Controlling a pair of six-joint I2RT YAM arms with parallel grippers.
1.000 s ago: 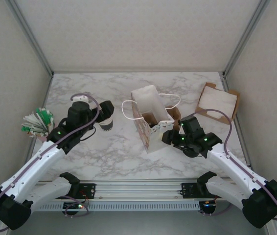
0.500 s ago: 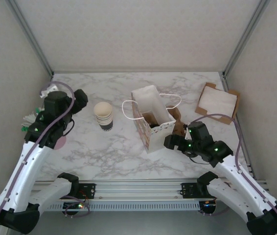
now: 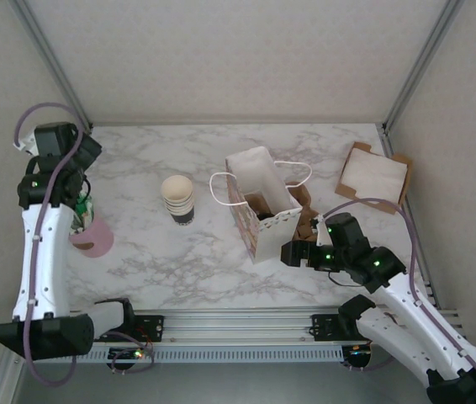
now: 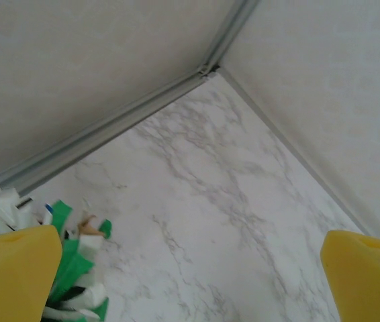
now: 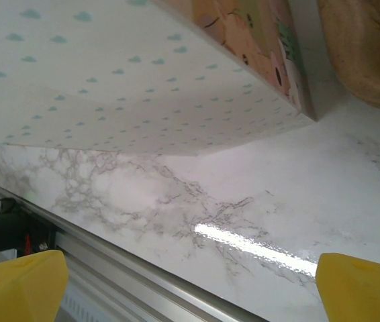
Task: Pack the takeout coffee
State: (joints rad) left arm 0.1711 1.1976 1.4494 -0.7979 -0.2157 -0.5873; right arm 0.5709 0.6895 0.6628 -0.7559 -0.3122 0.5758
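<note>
The coffee cup (image 3: 257, 203) looks already packed inside the bag (image 3: 251, 168). Left fingers (image 4: 12, 275) and right fingers (image 5: 15, 285) gape open, empty.

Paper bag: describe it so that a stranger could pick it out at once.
On the marble table, look just right of centre, between the cup stack on the left and the flat brown cardboard tray at the far right. The paper bag stands there with its top open. It alone has white cord handles and a side dotted in teal.
</note>
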